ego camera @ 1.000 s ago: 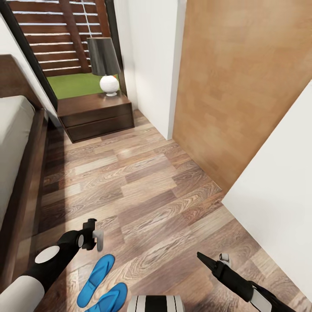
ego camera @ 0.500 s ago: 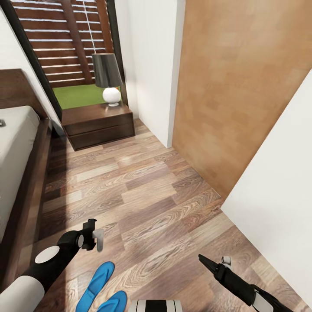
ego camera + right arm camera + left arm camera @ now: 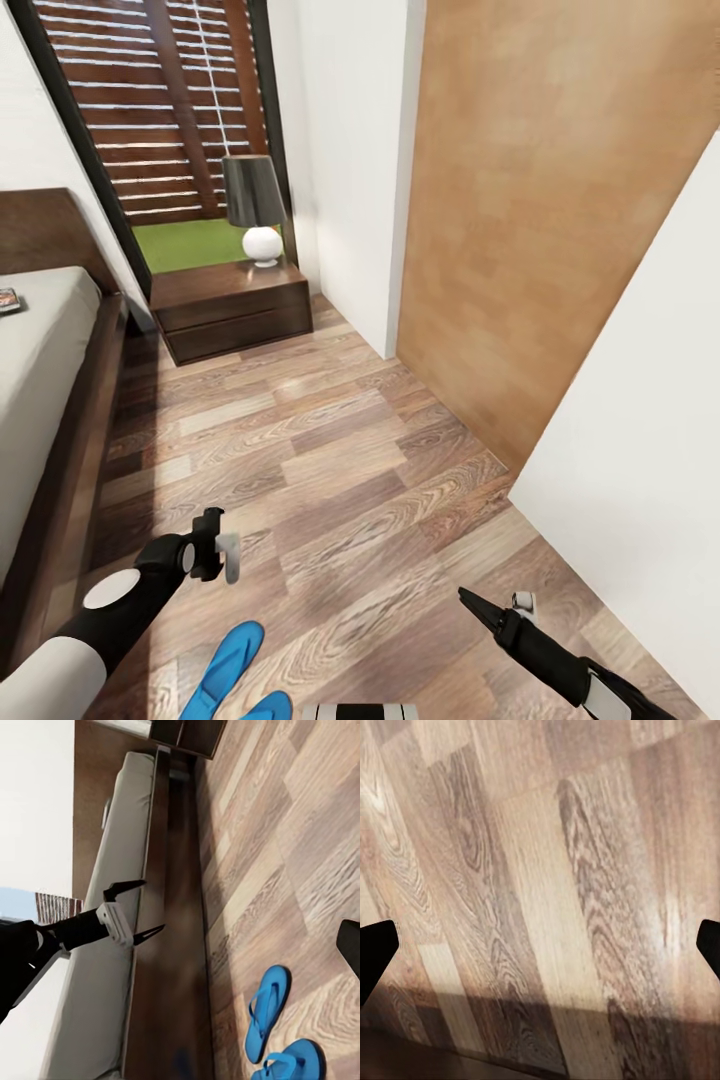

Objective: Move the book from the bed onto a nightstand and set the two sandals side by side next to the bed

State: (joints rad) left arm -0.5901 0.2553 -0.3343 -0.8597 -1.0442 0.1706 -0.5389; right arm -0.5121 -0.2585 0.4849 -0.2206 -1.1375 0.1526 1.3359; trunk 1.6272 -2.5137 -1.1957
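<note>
Head view: the camera has tilted up since the earlier pictures, so the two sandals (image 3: 228,675) slide toward the bottom edge, side by side on the floor (image 3: 330,450) beside the bed (image 3: 40,400). One book (image 3: 8,299) now shows on the mattress near the headboard, and one nightstand (image 3: 235,305) with one lamp (image 3: 255,205) stands beyond; the book step is judged next. Left gripper (image 3: 225,545) and right gripper (image 3: 495,605) both hang open, empty. Right wrist view: both sandals (image 3: 274,1031) lie by the bed frame.
</note>
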